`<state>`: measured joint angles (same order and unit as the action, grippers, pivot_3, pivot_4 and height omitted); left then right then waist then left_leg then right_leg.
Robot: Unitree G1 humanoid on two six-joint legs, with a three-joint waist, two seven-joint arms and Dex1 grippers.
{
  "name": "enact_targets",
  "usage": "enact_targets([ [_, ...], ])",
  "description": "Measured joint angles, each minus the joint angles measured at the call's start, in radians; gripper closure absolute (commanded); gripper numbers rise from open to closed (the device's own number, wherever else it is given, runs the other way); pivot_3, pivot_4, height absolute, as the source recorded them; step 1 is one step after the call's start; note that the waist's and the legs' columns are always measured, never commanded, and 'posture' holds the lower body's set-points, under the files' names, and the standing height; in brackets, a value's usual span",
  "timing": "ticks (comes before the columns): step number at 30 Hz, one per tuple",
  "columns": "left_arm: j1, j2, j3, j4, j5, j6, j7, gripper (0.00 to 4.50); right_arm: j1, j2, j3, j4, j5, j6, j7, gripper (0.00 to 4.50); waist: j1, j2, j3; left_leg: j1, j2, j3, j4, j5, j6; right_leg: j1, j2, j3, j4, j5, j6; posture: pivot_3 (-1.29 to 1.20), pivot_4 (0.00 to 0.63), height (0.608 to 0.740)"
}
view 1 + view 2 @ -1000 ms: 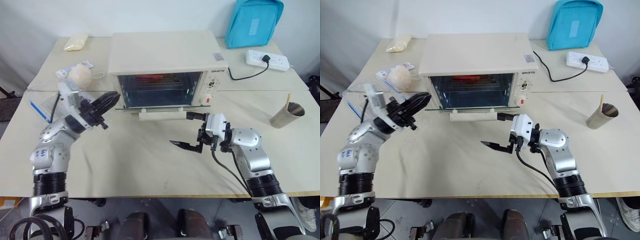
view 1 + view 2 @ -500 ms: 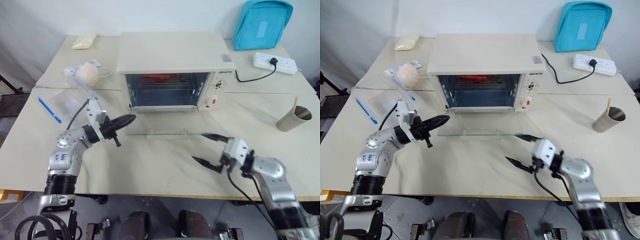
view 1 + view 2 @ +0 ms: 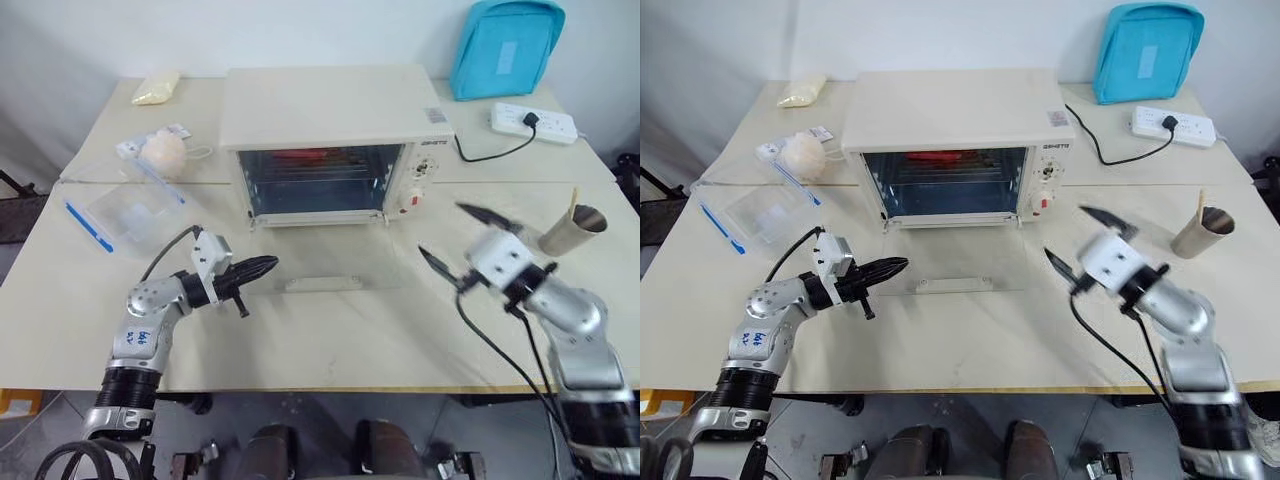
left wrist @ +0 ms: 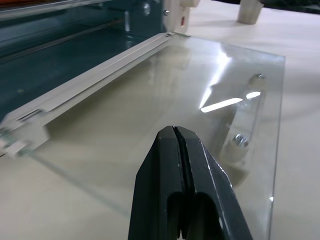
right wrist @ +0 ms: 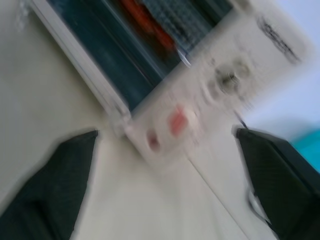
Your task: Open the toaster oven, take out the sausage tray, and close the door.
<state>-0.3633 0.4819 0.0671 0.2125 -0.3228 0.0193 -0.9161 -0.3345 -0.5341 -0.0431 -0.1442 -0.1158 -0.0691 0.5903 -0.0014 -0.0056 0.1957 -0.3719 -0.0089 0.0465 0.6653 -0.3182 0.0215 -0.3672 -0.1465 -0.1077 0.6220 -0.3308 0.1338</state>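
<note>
Both end effectors off door (image 3: 322, 262) (flat open): left (image 3: 268, 265) closed at its corner, right (image 3: 458, 243) spread, beside.

Door (image 3: 322, 262) dropped flat open; right tool (image 3: 458, 240) swung right.

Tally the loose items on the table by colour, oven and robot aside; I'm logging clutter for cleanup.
Blue: 1, the bag
White: 1, the power strip
Clear: 1, the plastic box
Metal: 1, the cup
Pale yellow or peach: 2, the packet and the round bun
Total: 6
</note>
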Motion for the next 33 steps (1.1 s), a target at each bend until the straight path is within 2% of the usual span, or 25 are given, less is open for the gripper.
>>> enact_targets([
  [2,0.022,-0.007,0.012,-0.021,-0.013,0.001,0.015,4.49,-0.079,0.045,0.109,0.002,-0.075,0.019,-0.018,0.00,-0.001,0.000,0.000,-0.001,0.000,0.000,0.000,0.000,0.000,-0.001,0.000,0.000,0.000,0.000,0.000,0.00,0.150,0.740],
  [5,0.082,-0.015,0.056,-0.064,-0.062,0.015,0.031,3.85,-0.182,0.093,0.228,0.058,-0.200,0.020,-0.071,0.00,-0.002,0.000,0.000,-0.004,0.000,0.000,0.001,0.000,0.000,-0.003,-0.001,0.000,0.001,0.000,0.000,0.00,0.150,0.740],
  [10,0.218,0.002,0.161,-0.223,-0.172,0.053,0.033,2.34,-0.346,0.164,0.369,0.247,-0.420,0.003,-0.218,0.00,-0.009,0.000,0.000,-0.005,0.000,0.000,0.001,0.000,0.000,-0.006,-0.001,0.000,0.002,0.000,0.000,0.00,0.150,0.740],
  [14,0.343,0.025,0.261,-0.363,-0.240,0.107,0.076,1.14,-0.498,0.260,0.443,0.476,-0.531,0.038,-0.345,0.00,-0.032,-0.001,0.000,-0.005,0.000,0.000,0.001,0.000,0.000,-0.007,-0.001,0.000,0.003,0.000,0.000,0.00,0.150,0.740],
  [17,0.387,0.029,0.315,-0.447,-0.291,0.146,0.114,0.20,-0.601,0.285,0.474,0.642,-0.595,0.059,-0.429,0.00,-0.033,-0.001,0.000,-0.005,0.000,-0.003,0.000,0.000,0.000,-0.007,-0.001,0.000,0.004,0.000,0.000,0.00,0.150,0.740],
  [18,0.394,0.029,0.322,-0.458,-0.298,0.150,0.121,0.03,-0.616,0.295,0.475,0.675,-0.600,0.052,-0.449,0.00,-0.032,-0.001,0.000,-0.005,0.000,-0.004,0.000,0.000,0.000,-0.007,-0.001,0.000,0.005,0.000,0.000,0.00,0.150,0.740],
  [21,0.418,0.017,0.323,-0.494,-0.301,0.155,0.145,0.03,-0.699,0.354,0.506,0.855,-0.612,0.033,-0.520,0.00,-0.037,-0.001,0.000,-0.005,0.000,-0.003,-0.001,0.000,0.000,-0.007,0.000,0.000,0.005,0.000,0.000,0.00,0.150,0.740],
  [26,0.405,0.000,0.296,-0.507,-0.297,0.154,0.165,0.00,-0.783,0.392,0.517,1.012,-0.612,-0.001,-0.599,1.64,-0.040,0.000,0.000,-0.005,0.000,-0.003,-0.001,0.000,0.000,-0.007,0.000,0.000,0.005,0.000,0.000,0.00,0.150,0.740],
  [33,0.335,0.006,0.267,-0.469,-0.292,0.152,0.157,0.00,-0.797,0.405,0.528,1.073,-0.613,-0.020,-0.643,4.12,-0.051,0.000,0.000,-0.005,0.000,-0.003,-0.001,0.000,0.000,-0.007,0.000,0.000,0.005,0.000,0.000,0.00,0.150,0.740],
])
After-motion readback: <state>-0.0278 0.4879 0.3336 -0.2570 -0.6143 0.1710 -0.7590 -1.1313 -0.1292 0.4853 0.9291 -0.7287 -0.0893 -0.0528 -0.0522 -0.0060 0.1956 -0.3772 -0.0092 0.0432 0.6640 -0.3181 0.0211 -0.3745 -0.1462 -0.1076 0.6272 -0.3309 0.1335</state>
